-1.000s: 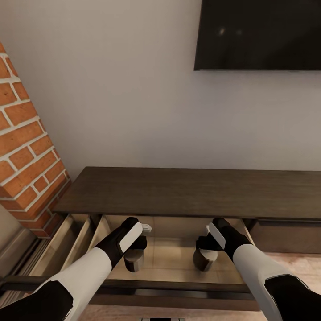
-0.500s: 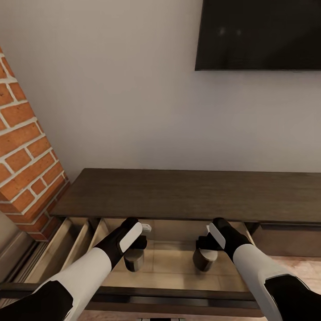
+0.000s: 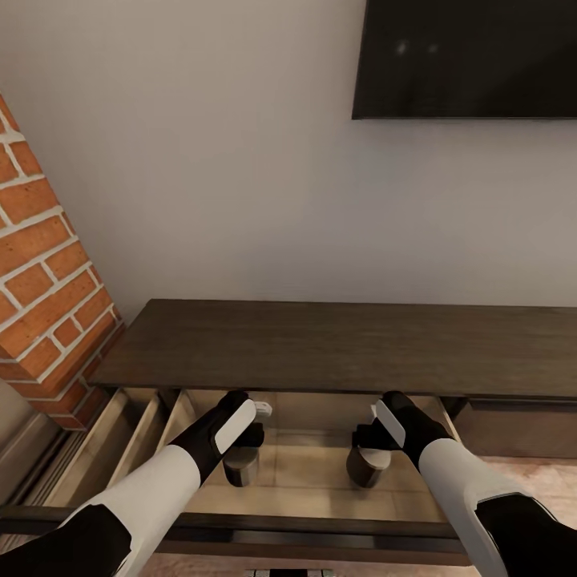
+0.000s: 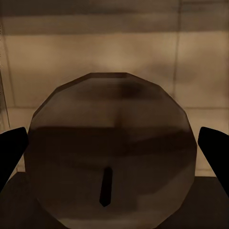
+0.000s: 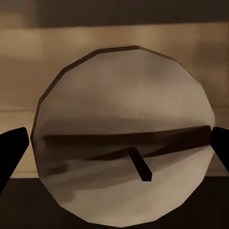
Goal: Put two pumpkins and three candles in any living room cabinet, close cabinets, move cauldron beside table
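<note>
The long dark brown cabinet [image 3: 336, 346] stands against the pale wall, and its drawer [image 3: 320, 473] is pulled out toward the robot. The inside of the drawer is light wood. Both arms reach down into it.

The left gripper [image 3: 243, 458] holds a small grey-beige candle [image 3: 241, 466] on the left side of the drawer. In the left wrist view the round top of this candle [image 4: 110, 152] sits between the two dark fingers [image 4: 12, 150], with its short dark wick showing. The fingers press on its sides.

The right gripper [image 3: 369, 457] holds a second candle [image 3: 366, 466] on the right side of the drawer. In the right wrist view this candle [image 5: 125, 136] also sits between the dark fingers [image 5: 12, 148], squeezed from both sides.

The two candles are well apart, and I cannot tell if they touch the drawer floor.

A red brick wall [image 3: 44, 288] is at the far left. A black TV [image 3: 469, 58] hangs on the wall above the cabinet
</note>
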